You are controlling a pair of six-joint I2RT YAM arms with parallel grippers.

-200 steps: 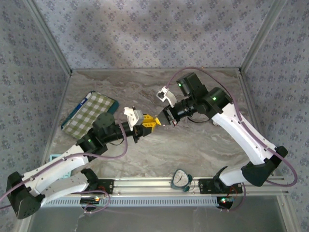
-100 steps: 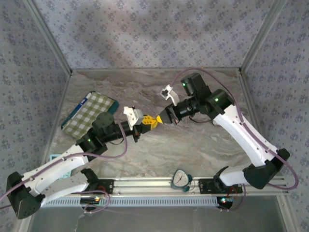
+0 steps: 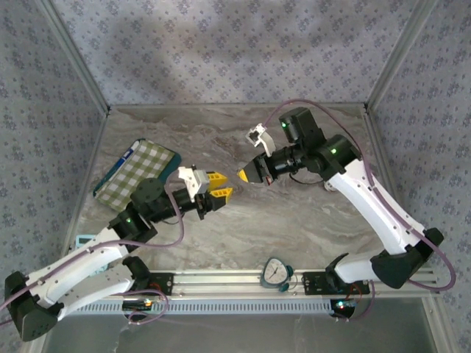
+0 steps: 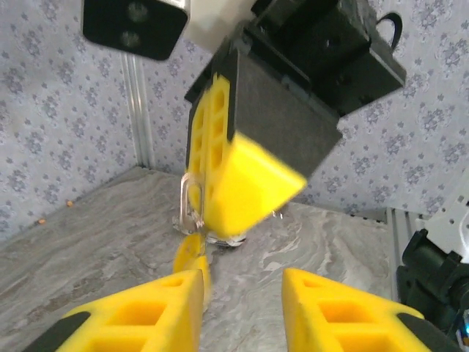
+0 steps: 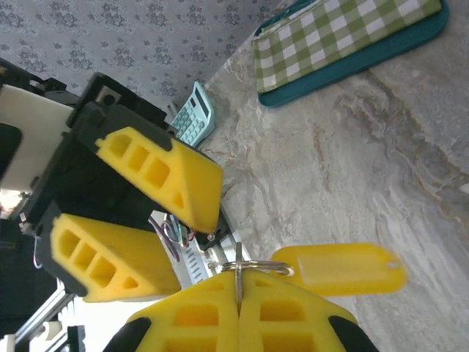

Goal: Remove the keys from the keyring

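Note:
My right gripper [image 3: 243, 174] hangs above the middle of the marble table, shut on the metal keyring [image 5: 238, 273], which is pinched edge-on between its yellow fingers. A small ring [image 5: 258, 268] links a flat yellow key [image 5: 338, 268] tag to it, and the tag dangles to the side. In the left wrist view the keyring [image 4: 188, 203] and yellow key [image 4: 188, 255] tag hang below the right gripper [image 4: 230, 220]. My left gripper [image 3: 228, 184] faces it from the left, a short gap away. It stands open with nothing between its fingers [image 4: 139, 315].
A green checkered cloth on a teal tray [image 3: 137, 175] lies at the left. A teal calculator [image 5: 194, 114] sits near the left front edge. A dial timer [image 3: 276, 271] rests on the front rail. Patterned walls close in the table.
The left gripper, which met the right gripper's tips a second ago, has opened and pulled back to the left. The right gripper has shifted slightly up and right with the keyring.

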